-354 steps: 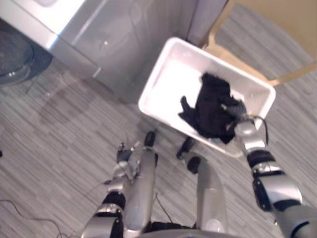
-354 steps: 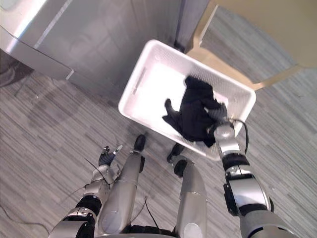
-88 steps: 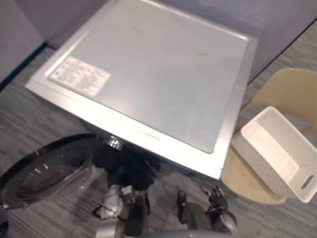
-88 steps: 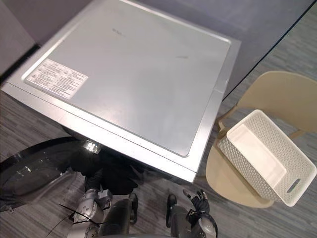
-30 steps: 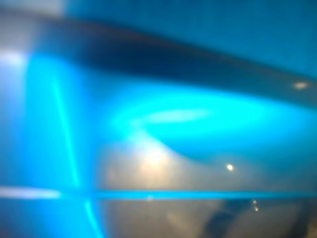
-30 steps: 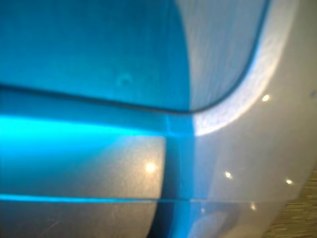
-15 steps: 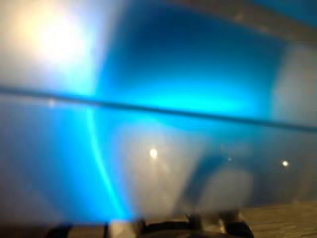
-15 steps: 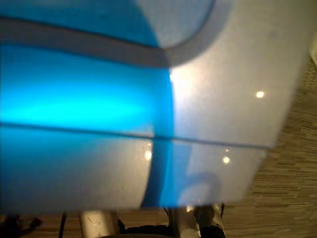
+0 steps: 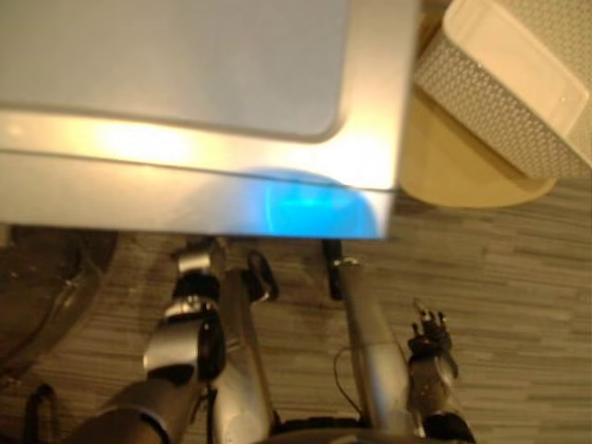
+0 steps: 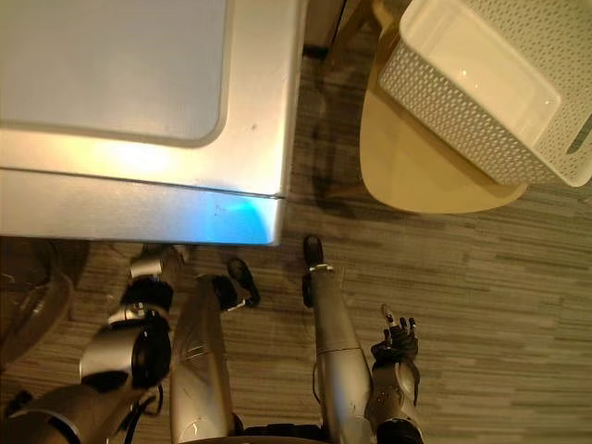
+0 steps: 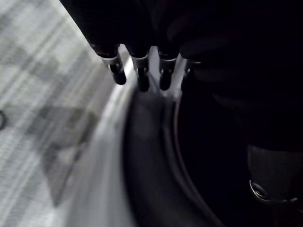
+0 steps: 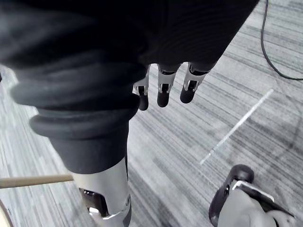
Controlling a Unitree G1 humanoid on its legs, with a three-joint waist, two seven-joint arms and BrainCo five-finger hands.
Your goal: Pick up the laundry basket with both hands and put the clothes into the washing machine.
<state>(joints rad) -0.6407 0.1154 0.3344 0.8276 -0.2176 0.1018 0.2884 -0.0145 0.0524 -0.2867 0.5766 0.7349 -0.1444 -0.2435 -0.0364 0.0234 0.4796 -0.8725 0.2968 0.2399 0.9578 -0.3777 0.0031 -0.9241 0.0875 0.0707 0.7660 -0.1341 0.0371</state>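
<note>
Basket [image 10: 444, 102] on chair [image 10: 416, 176] looks empty: light, stiff, grab its end slots. Left hand [image 11: 142, 75] straight-fingered at the washer [image 10: 111, 92]; right hand [image 10: 396, 350] relaxed.

Glossy metal, matt plastic, pale wood

Washing machine [image 10: 139, 92] top is smooth, silvery and glossy. The laundry basket [image 10: 462, 120] at two o'clock is white perforated matt plastic. The chair [image 10: 416, 180] seat is smooth pale wood. The floor [image 10: 518, 305] is finely striped and matt.

— What's lying underfoot here?
— Striped grey-brown flooring [image 10: 490, 277] is running across the whole room.
— Any furniture?
— A tan wooden chair [image 10: 412, 180] is standing on it, casting a dark shadow beside itself.
</note>
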